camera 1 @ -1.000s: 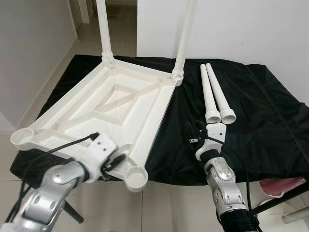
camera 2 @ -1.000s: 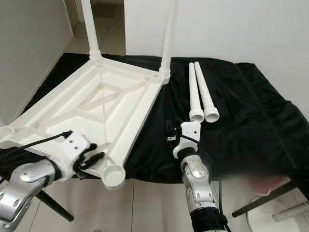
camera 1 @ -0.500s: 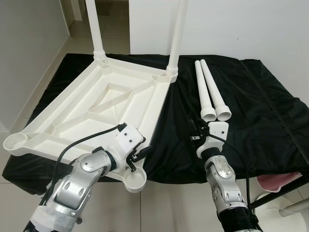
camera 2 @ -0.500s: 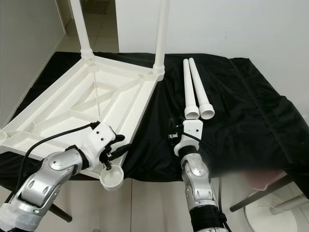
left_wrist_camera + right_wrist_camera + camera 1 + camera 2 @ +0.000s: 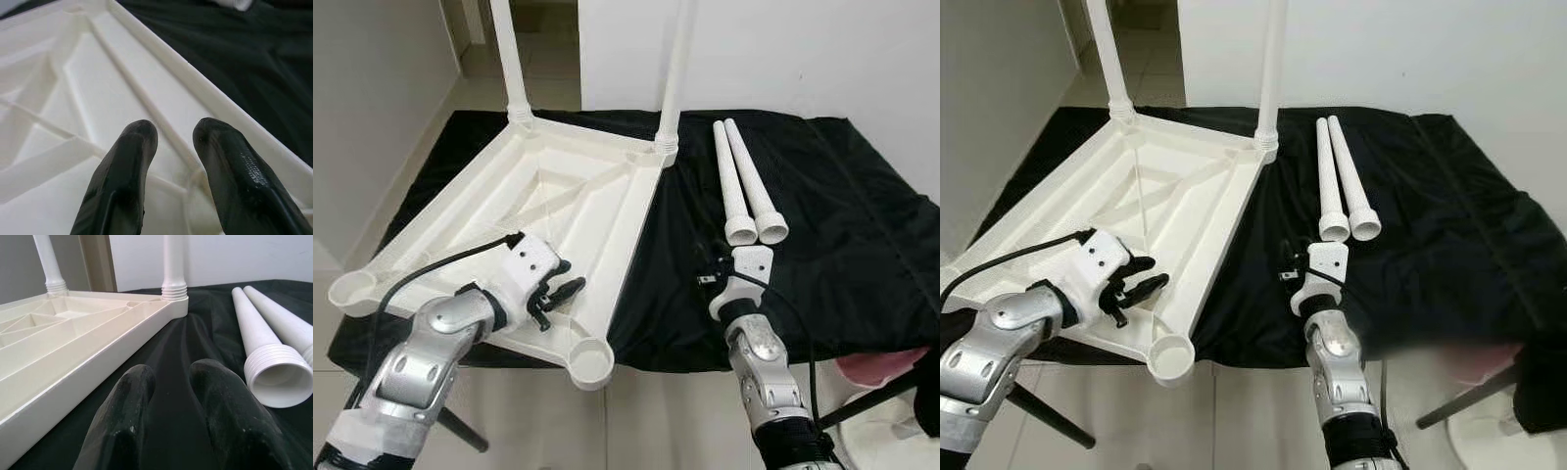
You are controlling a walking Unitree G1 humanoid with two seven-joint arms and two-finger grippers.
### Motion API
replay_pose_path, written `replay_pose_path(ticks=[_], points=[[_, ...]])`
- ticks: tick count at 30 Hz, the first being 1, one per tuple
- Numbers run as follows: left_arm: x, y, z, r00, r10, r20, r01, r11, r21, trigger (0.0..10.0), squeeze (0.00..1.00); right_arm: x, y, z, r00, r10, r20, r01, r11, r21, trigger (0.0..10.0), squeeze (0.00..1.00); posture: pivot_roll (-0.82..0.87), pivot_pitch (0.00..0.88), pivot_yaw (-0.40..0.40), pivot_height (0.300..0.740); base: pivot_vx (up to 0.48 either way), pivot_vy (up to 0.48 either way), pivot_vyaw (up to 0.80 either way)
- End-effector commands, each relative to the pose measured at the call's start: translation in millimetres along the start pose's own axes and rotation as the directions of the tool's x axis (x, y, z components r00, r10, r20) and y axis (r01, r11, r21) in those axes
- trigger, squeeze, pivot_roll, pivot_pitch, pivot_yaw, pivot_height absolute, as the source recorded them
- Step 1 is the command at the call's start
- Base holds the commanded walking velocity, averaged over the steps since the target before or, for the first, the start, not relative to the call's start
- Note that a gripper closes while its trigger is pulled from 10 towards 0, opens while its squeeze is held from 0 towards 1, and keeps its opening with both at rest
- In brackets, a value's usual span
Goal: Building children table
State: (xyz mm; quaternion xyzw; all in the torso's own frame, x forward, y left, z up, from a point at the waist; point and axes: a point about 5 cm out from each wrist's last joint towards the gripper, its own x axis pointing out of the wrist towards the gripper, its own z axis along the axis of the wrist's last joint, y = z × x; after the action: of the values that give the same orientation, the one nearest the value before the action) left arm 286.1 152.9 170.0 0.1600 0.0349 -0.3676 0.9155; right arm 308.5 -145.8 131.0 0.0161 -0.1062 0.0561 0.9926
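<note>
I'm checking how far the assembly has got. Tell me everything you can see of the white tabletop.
The tabletop is white moulded plastic, lying upside down on the black cloth, its ribbed underside facing up. Two legs stand screwed into the far corner sockets; the two near sockets are empty, the near corner jutting past the cloth's edge. Two loose legs lie beside it. The left gripper hovers over its near edge, fingers slightly apart.
</note>
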Motion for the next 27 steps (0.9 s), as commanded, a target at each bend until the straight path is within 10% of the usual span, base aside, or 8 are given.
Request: replay_pose_path(ticks=[1,13,14,15,16,27], points=[[0.3,5.6,-4,0.998,0.062,0.001,-0.062,0.998,-0.012,10.0,0.00,1.1,-3.1,1,1.000,-0.011,0.009,0.011,1.000,-0.014,10.0,0.00,0.00,0.025,0.064,0.740,0.000,0.000,0.00],[8.9,10.8,-12,1.000,0.027,0.013,-0.026,0.999,-0.031,10.0,0.00,6.4,-5.6,8,0.999,0.026,0.034,-0.024,0.998,-0.064,10.0,0.00,-0.03,0.014,0.069,0.740,0.000,0.000,0.00],[7.2,8.5,-14,1.000,-0.020,0.012,0.021,0.999,-0.048,10.0,0.68,5.6,-6.7,8,0.999,0.028,0.033,-0.026,0.997,-0.068,10.0,0.00,-0.03,0.012,0.063,0.740,0.000,0.000,0.00],[7.2,8.5,-14,1.000,-0.020,0.012,0.021,0.999,-0.048,10.0,0.68,5.6,-6.7,8,0.999,0.028,0.033,-0.026,0.997,-0.068,10.0,0.00,-0.03,0.012,0.063,0.740,0.000,0.000,0.00],[4.4,6.5,-16,0.998,-0.065,-0.001,0.065,0.997,-0.050,10.0,1.00,4.8,-7.6,7,0.999,0.031,0.030,-0.028,0.997,-0.073,10.0,0.00,-0.03,0.012,0.063,0.740,0.000,0.000,0.00],[-15.7,10.5,-28,0.967,-0.223,-0.123,0.223,0.975,-0.012,10.0,1.00,7.0,-15.1,9,0.998,0.051,0.036,-0.046,0.993,-0.112,10.0,0.00,-0.03,0.000,0.062,0.740,0.000,0.000,0.00]])
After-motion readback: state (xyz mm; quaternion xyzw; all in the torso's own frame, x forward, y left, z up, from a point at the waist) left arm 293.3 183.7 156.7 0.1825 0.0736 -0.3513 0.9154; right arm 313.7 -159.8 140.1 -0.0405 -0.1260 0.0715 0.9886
